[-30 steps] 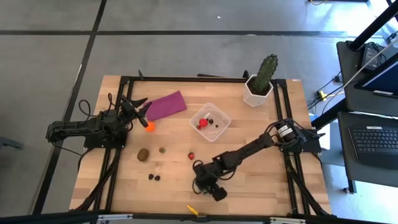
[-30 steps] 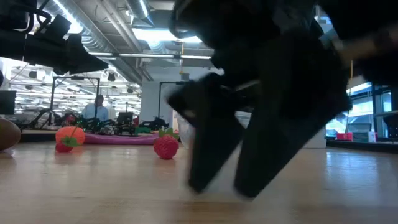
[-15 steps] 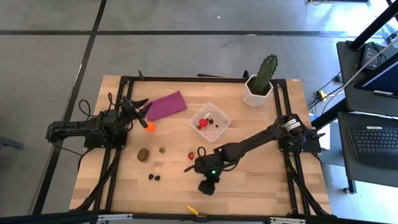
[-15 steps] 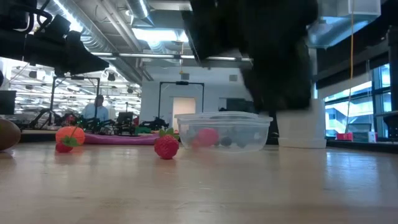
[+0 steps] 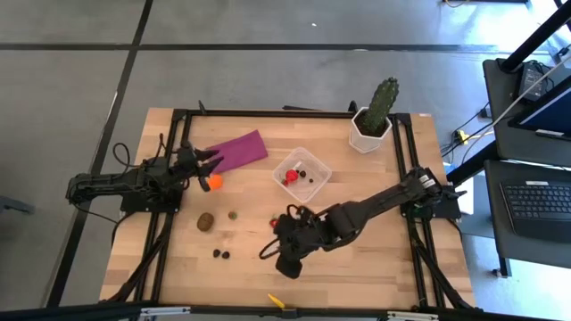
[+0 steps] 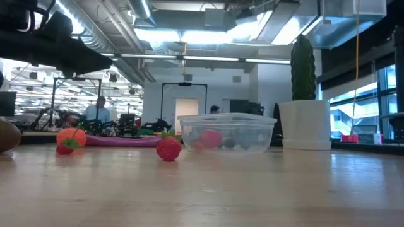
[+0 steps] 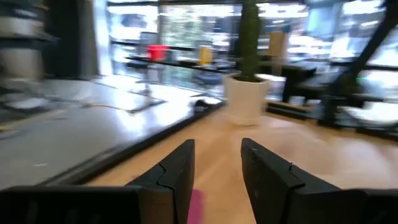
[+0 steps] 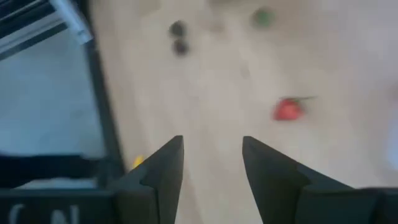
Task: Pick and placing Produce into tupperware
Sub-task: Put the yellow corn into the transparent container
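Note:
The clear tupperware [image 5: 302,174] [image 6: 227,133] sits mid-table with a red strawberry and dark berries inside. Loose on the wood lie an orange ball [image 5: 214,182] [image 6: 71,137], a brown kiwi [image 5: 206,220], a small green piece [image 5: 232,215], a strawberry [image 5: 273,219] [image 6: 168,148] [image 8: 287,109], dark berries [image 5: 220,254] [image 8: 178,36] and a yellow piece [image 5: 277,301]. My left gripper [image 5: 212,160] [image 7: 217,180] is open and empty just beyond the orange ball. My right gripper [image 5: 277,253] [image 8: 211,162] is open and empty, raised above the table near the loose strawberry.
A purple cloth [image 5: 238,150] lies flat left of the tupperware, next to my left gripper. A green cactus in a white pot [image 5: 373,120] [image 6: 305,126] stands at the far right. Black frame rails [image 5: 169,232] run along the table's sides. A person shows far off in the room [image 6: 100,110].
My right gripper has risen from the tabletop near the front edge, out of the low view, and swung back toward the table's middle, ending above the wood near the loose strawberry. My left gripper has shifted slightly toward the table's right. No produce has moved.

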Robot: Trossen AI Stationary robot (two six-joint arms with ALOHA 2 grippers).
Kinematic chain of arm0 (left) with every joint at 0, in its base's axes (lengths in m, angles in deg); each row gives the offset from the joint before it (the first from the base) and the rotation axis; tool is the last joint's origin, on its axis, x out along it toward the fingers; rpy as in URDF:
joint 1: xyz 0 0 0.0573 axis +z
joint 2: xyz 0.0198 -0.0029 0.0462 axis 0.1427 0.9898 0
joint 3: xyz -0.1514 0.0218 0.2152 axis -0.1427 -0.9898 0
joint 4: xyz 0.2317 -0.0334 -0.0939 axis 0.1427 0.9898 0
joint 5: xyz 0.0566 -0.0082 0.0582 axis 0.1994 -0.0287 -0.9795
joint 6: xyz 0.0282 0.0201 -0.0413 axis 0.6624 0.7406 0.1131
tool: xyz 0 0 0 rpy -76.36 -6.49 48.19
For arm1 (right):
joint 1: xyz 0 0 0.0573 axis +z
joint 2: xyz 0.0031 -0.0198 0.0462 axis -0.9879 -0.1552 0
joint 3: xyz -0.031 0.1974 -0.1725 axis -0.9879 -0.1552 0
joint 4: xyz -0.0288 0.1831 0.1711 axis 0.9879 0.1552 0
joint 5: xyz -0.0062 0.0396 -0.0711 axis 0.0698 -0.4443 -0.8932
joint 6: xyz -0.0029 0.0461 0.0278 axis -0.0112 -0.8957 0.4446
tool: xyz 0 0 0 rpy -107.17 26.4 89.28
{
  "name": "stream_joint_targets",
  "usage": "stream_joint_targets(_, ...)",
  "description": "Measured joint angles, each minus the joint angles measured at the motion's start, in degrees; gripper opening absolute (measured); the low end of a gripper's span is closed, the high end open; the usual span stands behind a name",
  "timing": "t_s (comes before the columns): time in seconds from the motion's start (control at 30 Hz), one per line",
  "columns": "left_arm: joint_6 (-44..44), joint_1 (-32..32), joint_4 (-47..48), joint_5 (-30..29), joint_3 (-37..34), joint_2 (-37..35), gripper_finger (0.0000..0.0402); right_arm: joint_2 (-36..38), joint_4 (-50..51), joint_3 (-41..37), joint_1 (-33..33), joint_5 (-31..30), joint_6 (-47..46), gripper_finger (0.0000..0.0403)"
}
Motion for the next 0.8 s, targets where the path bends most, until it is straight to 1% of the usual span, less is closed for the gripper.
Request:
stream_joint_targets(0.07, -1.99, -0.02, -2.85, 6.62, -0.14, 0.04, 0.0124, 0.02, 3.73, 1.95, 0.46, -3.60, -1.40, 0.0168)
stream_joint_targets(0.13, -2.37, -0.05, -7.85, 12.63, -0.07, 0.00, 0.0124, -0.05, 7.00, 4.16, 1.34, -7.77, -2.60, 0.0168)
stream_joint_targets(0.23, -2.52, -0.05, -14.15, 17.80, -0.05, 0.02, 0.0124, 0.05, 6.95, 8.42, 4.01, -19.17, -2.17, 0.0168)
stream_joint_targets(0.27, -2.55, -0.05, -15.93, 18.49, -0.03, 0.02, 0.0124, 0.08, 7.40, 9.93, 5.12, -23.29, -1.26, 0.0168)
stream_joint_targets(0.33, -2.55, -0.05, -16.63, 18.74, 0.71, 0.02, 0.0124, 0.10, 9.56, 13.08, 7.00, -28.58, 1.41, 0.0168)
stream_joint_targets(0.4, -2.51, -0.05, -15.91, 18.76, 1.91, 0.02, 0.0124, 0.11, 13.37, 16.64, 8.29, -30.80, 1.92, 0.0168)
stream_joint_targets(0.47, -3.13, -0.05, -15.56, 18.80, 2.91, 0.02, 0.0124, 0.12, 18.26, 20.58, 8.88, -31.72, 1.69, 0.0168)
stream_joint_targets(0.5, -3.69, -0.05, -15.41, 18.81, 3.31, 0.02, 0.0124, 0.69, 19.39, 20.96, 8.92, -32.23, 1.76, 0.0168)
stream_joint_targets(0.6, -3.67, -0.36, -14.66, 18.81, 5.37, 0.08, 0.0124, 5.00, 21.88, 17.38, 8.98, -35.31, 2.45, 0.0168)
stream_joint_targets(0.8, -0.71, -2.13, -9.87, 18.57, 11.56, 4.01, 0.0124, 14.43, 34.76, 11.83, 9.01, -45.04, -2.88, 0.0168)
